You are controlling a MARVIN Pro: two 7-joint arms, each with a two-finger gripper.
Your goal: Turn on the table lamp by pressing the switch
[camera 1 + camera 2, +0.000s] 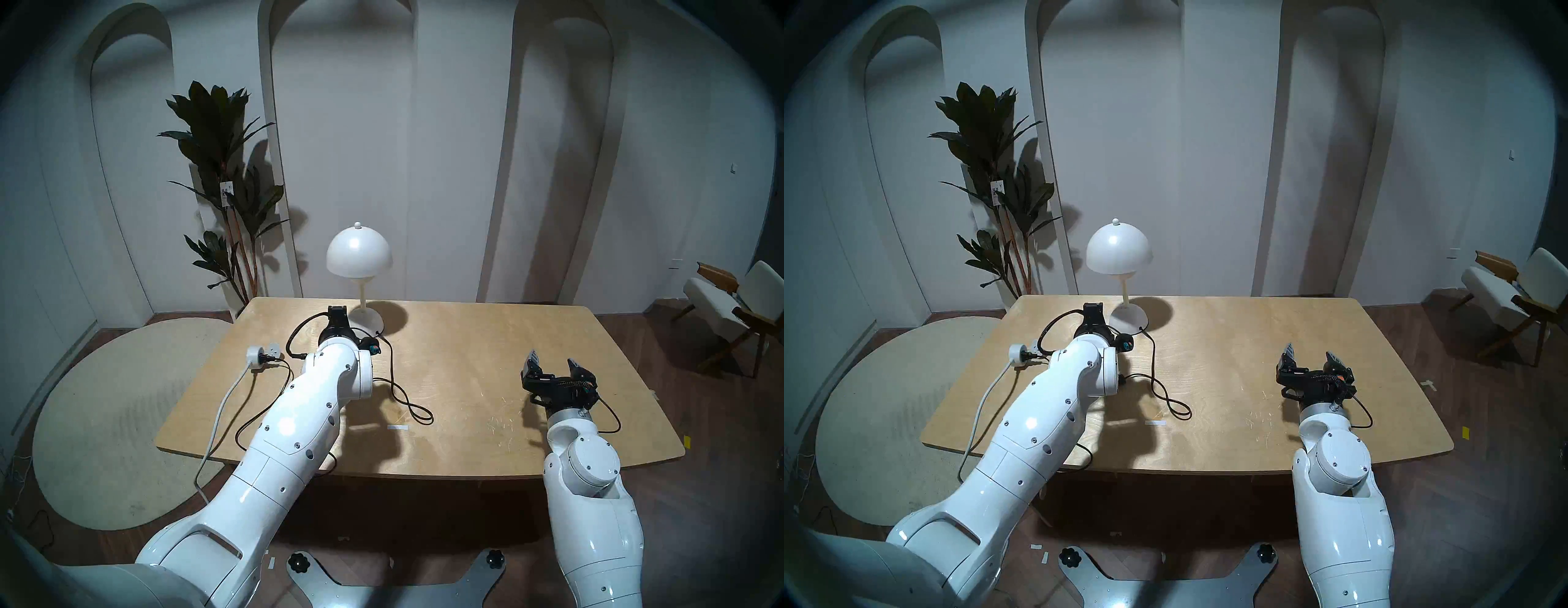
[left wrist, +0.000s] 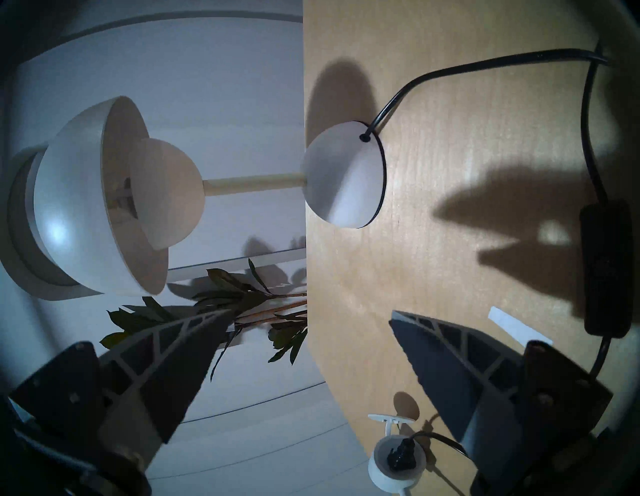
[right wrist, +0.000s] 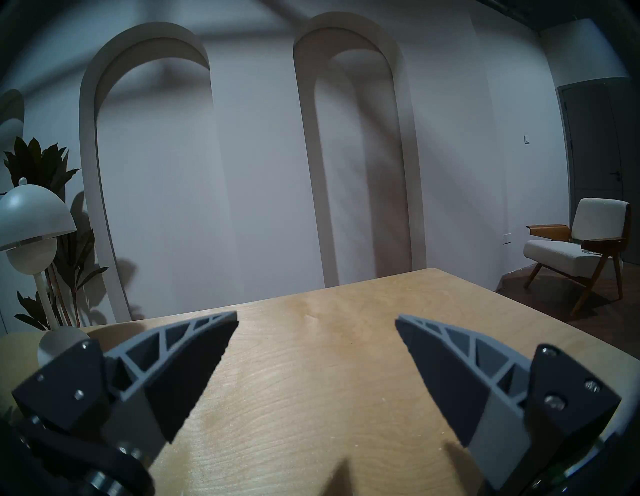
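Note:
The white table lamp stands unlit at the table's back edge; it also shows in the head stereo right view and, on its side, in the left wrist view. Its black cord loops over the table. The black oblong switch lies flat on the table, just outside one finger of my left gripper. My left arm hides it in the head views. My left gripper is open and empty, close to the lamp's base. My right gripper is open and empty, above the table's right half.
A white round socket adapter with a black plug and a white cable sits on the wooden table at the left. A white tape strip lies near the front. A plant stands behind, a chair far right.

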